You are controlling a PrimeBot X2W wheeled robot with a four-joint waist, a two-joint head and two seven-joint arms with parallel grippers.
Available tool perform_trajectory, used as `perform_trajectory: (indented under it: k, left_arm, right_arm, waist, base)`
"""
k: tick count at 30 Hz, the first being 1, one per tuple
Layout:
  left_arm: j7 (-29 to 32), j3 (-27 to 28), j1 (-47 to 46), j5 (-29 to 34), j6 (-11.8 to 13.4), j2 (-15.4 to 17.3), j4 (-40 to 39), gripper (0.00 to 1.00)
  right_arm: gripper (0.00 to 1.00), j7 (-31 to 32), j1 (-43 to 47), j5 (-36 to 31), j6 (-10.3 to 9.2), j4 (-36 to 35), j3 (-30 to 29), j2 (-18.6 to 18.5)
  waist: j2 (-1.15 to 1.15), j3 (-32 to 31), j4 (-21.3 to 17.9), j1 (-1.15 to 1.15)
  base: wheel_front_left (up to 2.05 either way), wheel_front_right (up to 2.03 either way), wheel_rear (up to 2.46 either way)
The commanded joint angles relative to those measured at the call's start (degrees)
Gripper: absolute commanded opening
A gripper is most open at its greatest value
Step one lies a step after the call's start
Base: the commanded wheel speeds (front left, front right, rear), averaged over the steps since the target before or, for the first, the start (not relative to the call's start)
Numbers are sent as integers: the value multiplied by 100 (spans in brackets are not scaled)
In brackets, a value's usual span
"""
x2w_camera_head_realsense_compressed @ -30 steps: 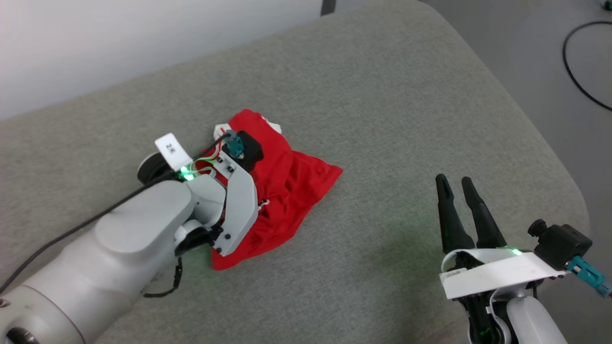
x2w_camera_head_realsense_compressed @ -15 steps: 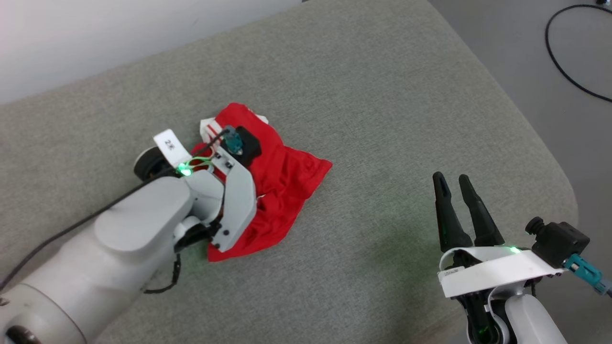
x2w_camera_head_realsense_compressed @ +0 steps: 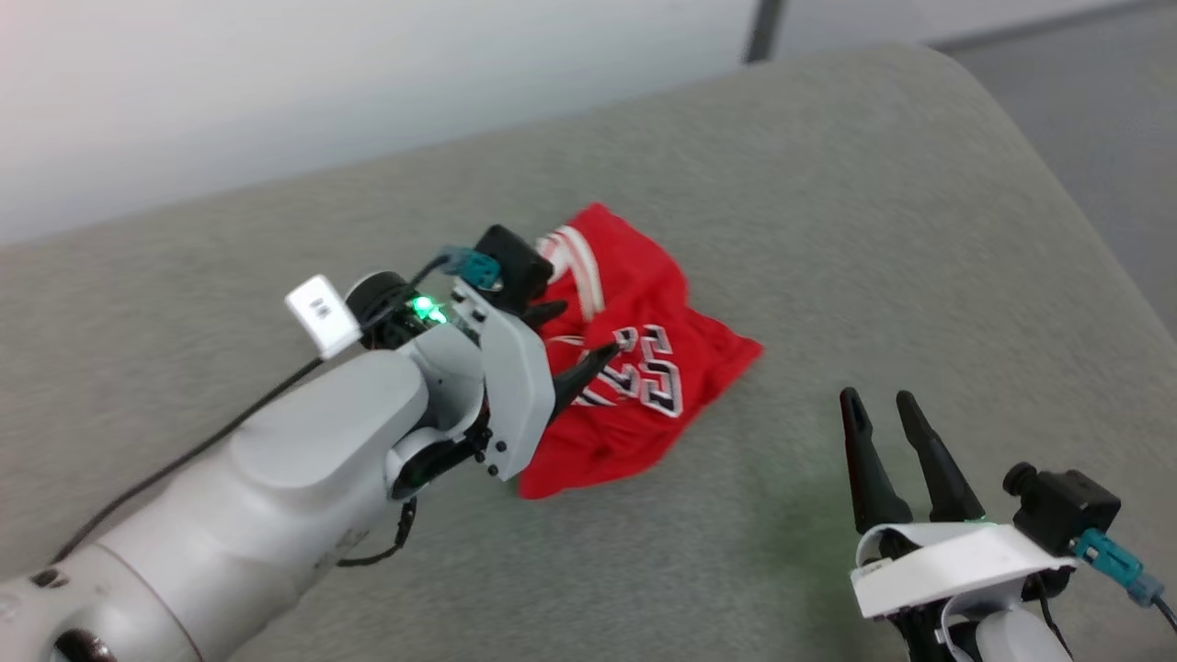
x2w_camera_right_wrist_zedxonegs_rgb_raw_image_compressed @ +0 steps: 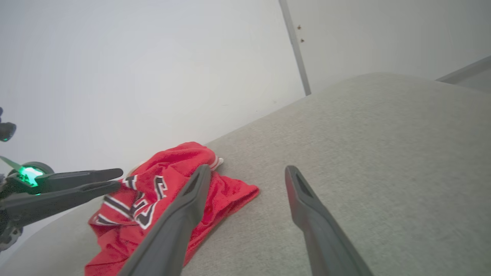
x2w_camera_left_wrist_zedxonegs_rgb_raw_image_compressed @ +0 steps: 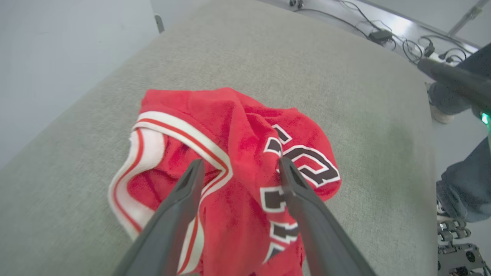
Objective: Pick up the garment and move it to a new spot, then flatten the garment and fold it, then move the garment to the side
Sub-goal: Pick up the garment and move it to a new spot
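There was the garment (x2w_camera_head_realsense_compressed: 634, 432), a bright red heap, crumpled and bunched up on the grey fabric tabletop (x2w_camera_head_realsense_compressed: 828, 230), and the left claw (x2w_camera_head_realsense_compressed: 588, 328) was right on top of it, coming in from the garment's left side with its pale forearm trailing back towards the robot. Its two dark fingers stood apart, nothing clamped between them, tips poised over the folds in the middle of the garment; whether they brushed the cloth could not be told. Look at the garment itself: black-and-white block lettering (x2w_camera_head_realsense_compressed: 648, 368) faced up on the side nearer the right arm, and the red-and-white striped trim (x2w_camera_left_wrist_zedxonegs_rgb_raw_image_compressed: 153, 126) curled around an opening on the garment's far side, with a patch of white showing there. Over to the garment's right and nearer the robot, well apart from it, the right claw (x2w_camera_head_realsense_compressed: 878, 397) waited above bare tabletop, fingers spread and empty, tips pointing away from the robot. A green light (x2w_camera_head_realsense_compressed: 423, 308) glowed on the left wrist, just beside the garment. A pale wall (x2w_camera_right_wrist_zedxonegs_rgb_raw_image_compressed: 153, 57) rose beyond the garment, and off the tabletop's edge on the garment's right a person's leg in blue jeans (x2w_camera_left_wrist_zedxonegs_rgb_raw_image_compressed: 462, 184) stood near cables (x2w_camera_left_wrist_zedxonegs_rgb_raw_image_compressed: 383, 34) on the floor
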Motion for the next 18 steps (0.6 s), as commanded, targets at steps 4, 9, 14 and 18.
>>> perform_trajectory:
  k: [4,9,14,18]
  left_arm:
    - [-786,255,540,-358,18,31,45,100]
    - [-1624,327,1294,-352,191,118,469,100]
    - [-2114,511,2023,-663,152,60,853,100]
    - [-2280,773,2433,-735,140,-13,1009,100]
  right_arm:
    - [100,-3,253,-258,2,112,-135,-1]
    - [100,-4,375,-526,2,259,-183,-137]
    - [100,-4,533,-649,2,358,-223,-375]
    - [100,-4,687,-646,2,393,-247,-581]
  waist:
    - [0,-889,1232,0]
    - [0,-1007,1624,0]
    - [0,-1086,2054,0]
    - [0,-1148,2374,0]
  base:
    - [0,0,0]
    - [0,0,0]
    - [0,0,0]
    - [0,0,0]
